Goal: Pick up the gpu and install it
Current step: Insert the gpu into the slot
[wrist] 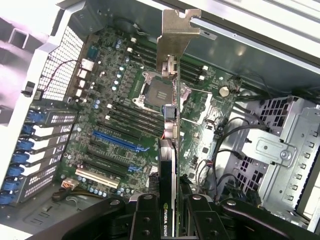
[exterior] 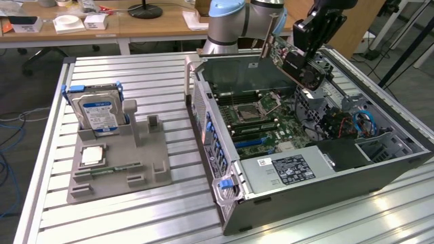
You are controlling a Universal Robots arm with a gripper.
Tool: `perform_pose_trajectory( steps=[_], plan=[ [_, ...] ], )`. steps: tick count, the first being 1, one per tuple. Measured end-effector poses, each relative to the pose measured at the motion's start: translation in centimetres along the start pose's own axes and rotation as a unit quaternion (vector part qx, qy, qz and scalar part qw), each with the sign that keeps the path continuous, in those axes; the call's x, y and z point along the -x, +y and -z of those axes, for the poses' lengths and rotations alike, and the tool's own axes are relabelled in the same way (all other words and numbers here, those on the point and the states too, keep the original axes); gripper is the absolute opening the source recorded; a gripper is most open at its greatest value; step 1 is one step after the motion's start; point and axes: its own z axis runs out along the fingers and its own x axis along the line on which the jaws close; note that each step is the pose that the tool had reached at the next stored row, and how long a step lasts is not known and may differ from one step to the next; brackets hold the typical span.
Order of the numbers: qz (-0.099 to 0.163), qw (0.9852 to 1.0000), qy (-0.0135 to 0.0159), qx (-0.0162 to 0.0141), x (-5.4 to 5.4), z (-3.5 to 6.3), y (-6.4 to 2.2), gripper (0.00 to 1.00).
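So we've got the gpu [wrist: 174, 42] up in the air over the open computer case [exterior: 305, 198], seen edge-on, with the pincer [wrist: 169, 207] clamped on the end opposite its silver bracket. The motherboard [wrist: 115, 125] sits under it. Over on the tabletop [exterior: 135, 218], a hard drive [exterior: 98, 109] stands upright in a gray holder [exterior: 115, 178].

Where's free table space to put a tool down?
Bare slats on the camera side of the grey holder, and behind the hard drive. Holder-to-case strip is narrow. Case interior crowded, claw holding the card over it.
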Motion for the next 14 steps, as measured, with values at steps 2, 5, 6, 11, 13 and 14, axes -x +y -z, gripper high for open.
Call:
perform_pose_trajectory(
  steps=[2,5,6,11,13,14],
  plan=[
    [0.004,1.0000,0.0002,0.0001,0.00,0.00,0.00,0.26],
    [0.010,1.0000,0.0004,0.0002,0.00,0.00,0.00,0.26],
    [0.012,0.9999,0.0005,0.0003,0.00,0.00,0.00,0.26],
    [0.025,0.9997,0.0012,0.0006,0.00,0.00,0.00,0.26],
    [0.031,0.9995,0.0014,0.0007,0.00,0.00,0.00,0.26],
    [0.033,0.9994,0.0015,0.0007,0.00,0.00,0.00,0.26]
  ],
)
